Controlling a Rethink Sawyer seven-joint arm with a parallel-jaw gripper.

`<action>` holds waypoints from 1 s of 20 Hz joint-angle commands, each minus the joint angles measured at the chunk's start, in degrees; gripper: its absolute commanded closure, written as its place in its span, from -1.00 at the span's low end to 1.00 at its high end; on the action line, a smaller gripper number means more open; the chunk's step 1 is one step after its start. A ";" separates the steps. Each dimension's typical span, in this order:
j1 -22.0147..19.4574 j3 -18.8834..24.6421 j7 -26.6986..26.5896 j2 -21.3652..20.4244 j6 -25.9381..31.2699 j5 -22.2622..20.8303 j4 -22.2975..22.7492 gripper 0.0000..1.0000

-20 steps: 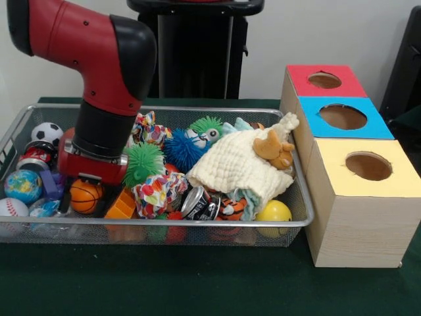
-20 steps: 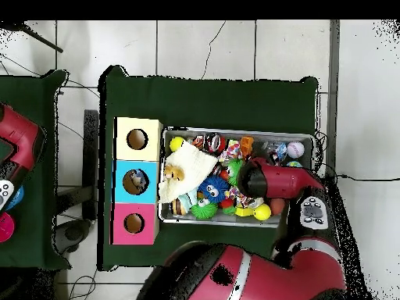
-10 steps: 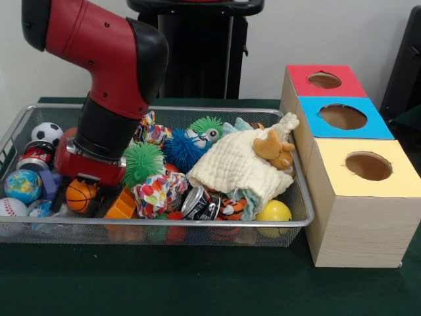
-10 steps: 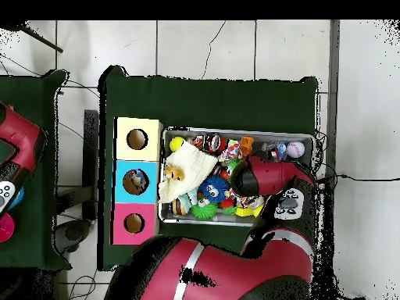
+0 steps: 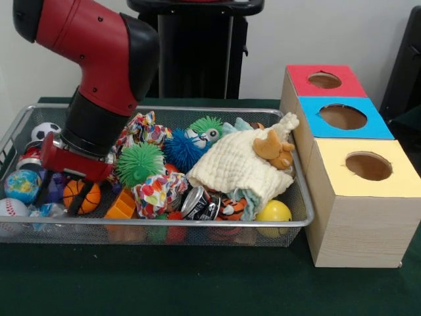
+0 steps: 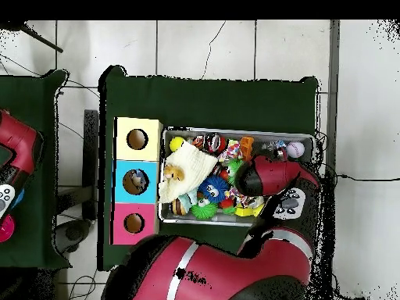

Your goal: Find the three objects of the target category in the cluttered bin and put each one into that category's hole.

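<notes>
The arm (image 5: 99,72) is red and black. The boxes have red (image 5: 325,80), blue (image 5: 345,117) and yellow (image 5: 367,168) tops. The cloth (image 5: 233,164) is cream, the basketball (image 5: 84,195) orange with black lines.

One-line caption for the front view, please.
Sawyer's open pincer is over a purple toy at one end of a toy-cluttered wire bin, beside three boxes with holes in red, blue and yellow tops.
</notes>
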 commanded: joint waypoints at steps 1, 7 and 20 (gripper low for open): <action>-4.33 6.13 5.31 0.86 -4.08 -2.21 -0.69 -1.00; -12.30 17.38 5.99 -2.68 -7.37 -3.15 4.09 -1.00; -23.83 32.12 7.36 -8.24 1.34 3.23 13.38 -1.00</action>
